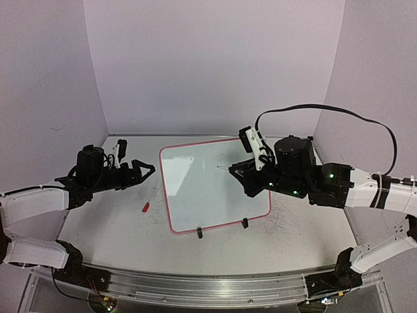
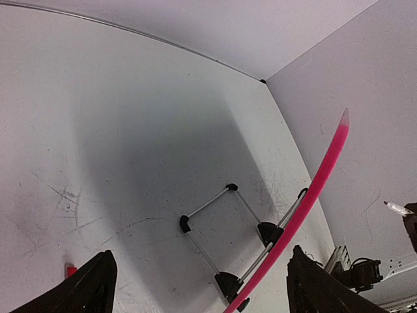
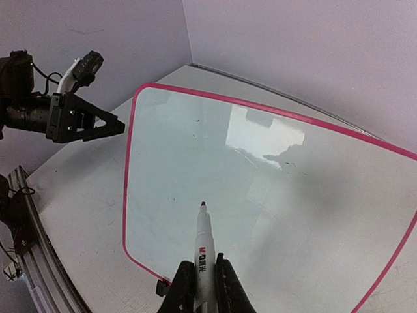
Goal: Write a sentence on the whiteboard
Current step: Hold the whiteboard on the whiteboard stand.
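Whiteboard (image 1: 208,192) lies mid-table, a marker poised over its plain white face.

It sits on the table (image 1: 104,228) between the two arms, its pink rim running all round and two black feet (image 1: 200,233) clipped to its near edge. Its glossy surface shows only reflections. The right claw (image 3: 203,270) is clamped tight around a white marker (image 3: 202,241), whose dark tip points at the middle of the board, right of centre in the overhead view. Whether the tip touches the surface cannot be told. The left claw (image 1: 147,175) hangs just beside the board's left edge, apart from it, with its fingers spread wide and nothing between them. A small red bit (image 1: 146,208) lies on the table near the board's left edge, below the left claw in the overhead view.
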You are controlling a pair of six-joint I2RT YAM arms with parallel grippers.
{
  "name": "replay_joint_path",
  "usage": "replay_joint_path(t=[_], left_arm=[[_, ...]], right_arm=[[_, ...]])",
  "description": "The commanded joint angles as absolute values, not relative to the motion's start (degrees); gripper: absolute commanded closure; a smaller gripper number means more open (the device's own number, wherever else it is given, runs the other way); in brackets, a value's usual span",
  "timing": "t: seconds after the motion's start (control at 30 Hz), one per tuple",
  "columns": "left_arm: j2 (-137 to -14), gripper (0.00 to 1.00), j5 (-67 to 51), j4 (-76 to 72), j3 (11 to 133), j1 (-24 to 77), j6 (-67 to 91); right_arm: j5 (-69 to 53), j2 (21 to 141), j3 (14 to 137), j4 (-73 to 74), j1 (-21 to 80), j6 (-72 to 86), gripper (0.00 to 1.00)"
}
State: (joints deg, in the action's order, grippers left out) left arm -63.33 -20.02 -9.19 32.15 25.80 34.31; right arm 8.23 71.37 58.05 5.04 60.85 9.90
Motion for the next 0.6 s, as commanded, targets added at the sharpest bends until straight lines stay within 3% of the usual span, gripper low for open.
replay_joint_path(t=[0.0, 0.57], left_arm=[[-65.13, 0.10, -24.46, -16.86, 31.55, 25.51, 32.71], [-72.71, 0.18, -32.66, -28.37, 28.91, 23.26, 31.56]], right_arm=[[8.00, 73.41, 61.83, 0.86, 62.74, 8.48, 1.00], [13.63, 74.36, 61.42, -1.75, 63.92, 9.43, 1.00]])
